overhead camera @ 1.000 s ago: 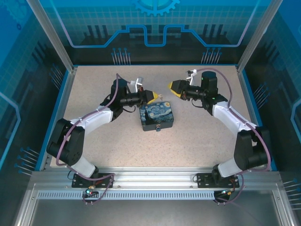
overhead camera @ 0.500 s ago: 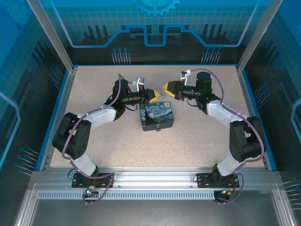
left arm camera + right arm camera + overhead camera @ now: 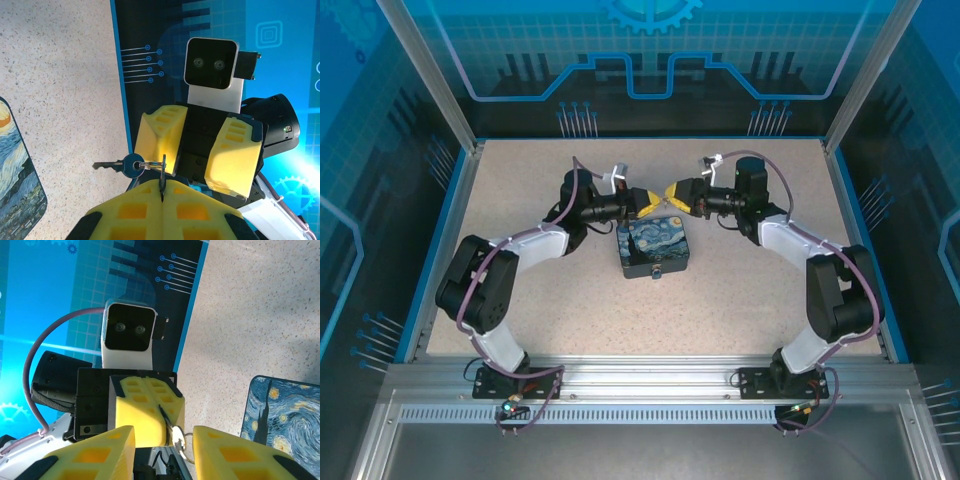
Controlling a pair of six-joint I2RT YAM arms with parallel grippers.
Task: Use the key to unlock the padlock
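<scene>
My left pincer [image 3: 162,195], lower centre, is clamped on the thin dark metal key [image 3: 162,175]; my right pincer [image 3: 192,172], mid-frame, faces it, spread apart

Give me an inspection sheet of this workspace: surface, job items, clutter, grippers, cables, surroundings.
Surface: speckled beige table, starry-night box near its middle.
Job's things: padlock at the box's near edge, too small to tell if locked; key sticks out sideways from a key ring.
Clutter: nothing seen.
Grippers: left gripper shut on the key ring; right gripper open, facing it closely.
Cables: purple cable loops off the left arm.
Surroundings: blue printed panels; aluminium rail in front.
</scene>
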